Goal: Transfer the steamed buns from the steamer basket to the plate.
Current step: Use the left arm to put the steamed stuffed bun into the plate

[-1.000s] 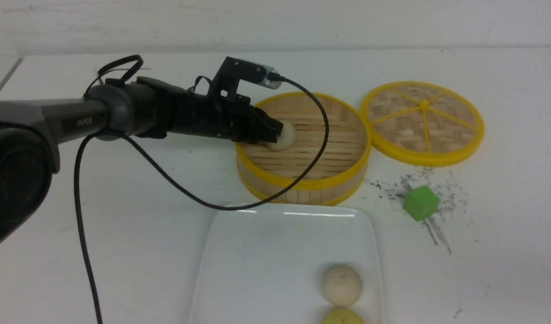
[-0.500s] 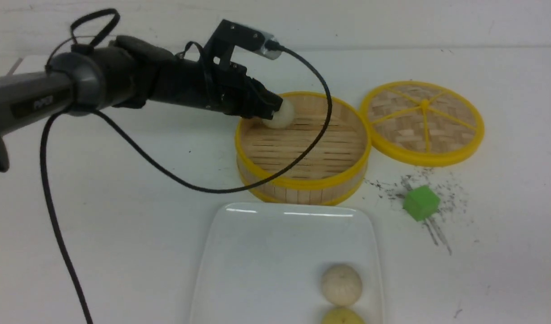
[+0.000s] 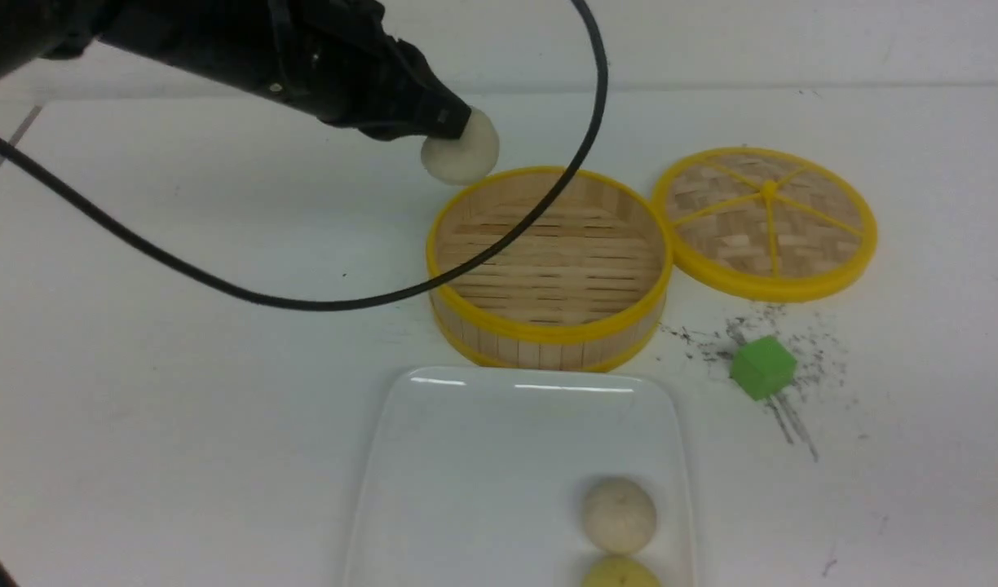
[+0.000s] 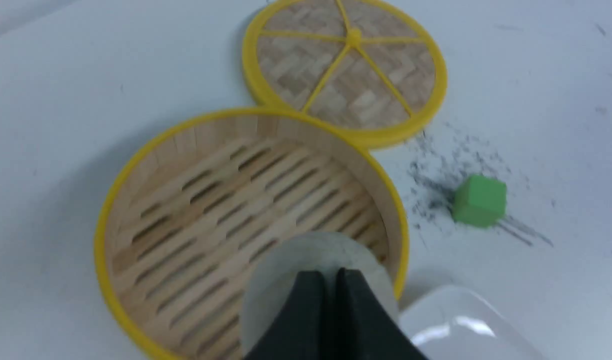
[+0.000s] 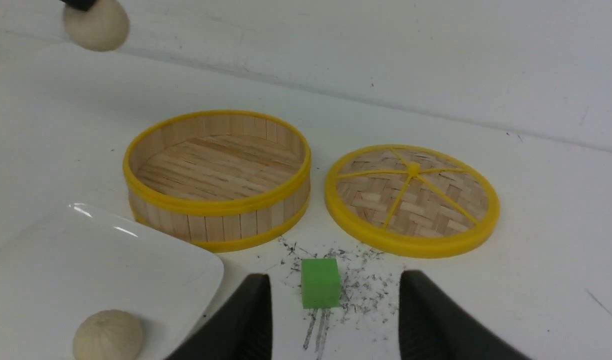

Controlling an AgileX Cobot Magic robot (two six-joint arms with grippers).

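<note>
**Last bun lifted clear of the basket**

A second ago the left tool (image 3: 452, 124) was down inside the steamer basket (image 3: 548, 333), closed on an off-white bun near the basket's left wall. Half a second ago it had the bun level with the rim. Now the last bun (image 3: 460, 155) hangs in the air, above and just outside the basket's far-left rim and touching nothing but the tool. The left wrist view shows the black fingers (image 4: 311, 310) drawn almost together, pinching the soft bun from above, with the slatted floor bare below. The arm's black cable droops in a loop across the basket's opening.

Nothing else has moved. The plate (image 3: 483, 456) lies on the table on the robot's side of the basket. It carries an off-white bun (image 3: 619, 514) and a pale yellow bun (image 3: 621, 575) near its right edge, and its left part is free. The lid (image 3: 766, 220) and the green cube (image 3: 761, 367) sit to the right as before.

The right tool (image 5: 336, 285) waits raised over the table with its jaws wide apart, holding nothing.

The basket is now emptied, so the task seems to be on its final carry. What remains is to bring this bun back over the plate and let it go.
</note>
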